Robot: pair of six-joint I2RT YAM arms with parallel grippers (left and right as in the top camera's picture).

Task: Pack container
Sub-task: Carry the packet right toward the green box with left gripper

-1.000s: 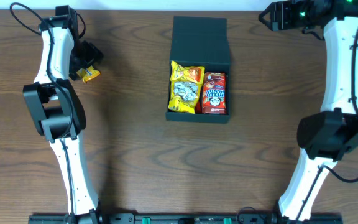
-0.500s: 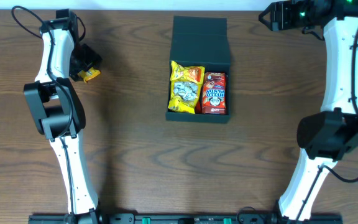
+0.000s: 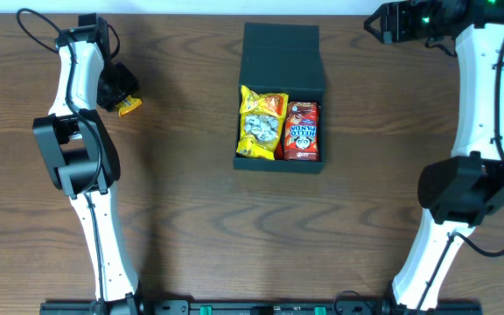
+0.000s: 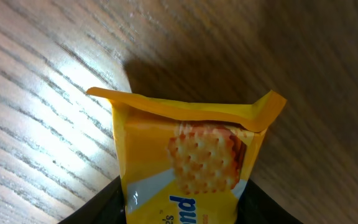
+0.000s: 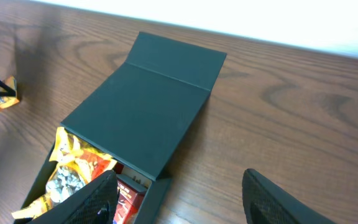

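Left wrist view puts your left fingers [image 4: 95, 208] nearest: 2 dark tips at the bottom edge flank a yellow cracker packet [image 4: 188, 162], 1 on each side and right against it. You cannot tell whether they clamp it or only brush it. Beyond the packet's crimped top edge lies the bare wooden surface [image 4: 55, 74].

On the right wrist camera, your right fingers [image 5: 95, 199] stand spread wide with nothing between them. Just past them sits the container [image 5: 142, 112]. Its open flap lid lies folded back, leaving the inside uncovered, and a yellow snack bag [image 5: 67, 174] and a red packet [image 5: 126, 193] show beside each other at one end.

From overhead, the container rests mid-surface toward the far edge, well apart from both sets of fingers.
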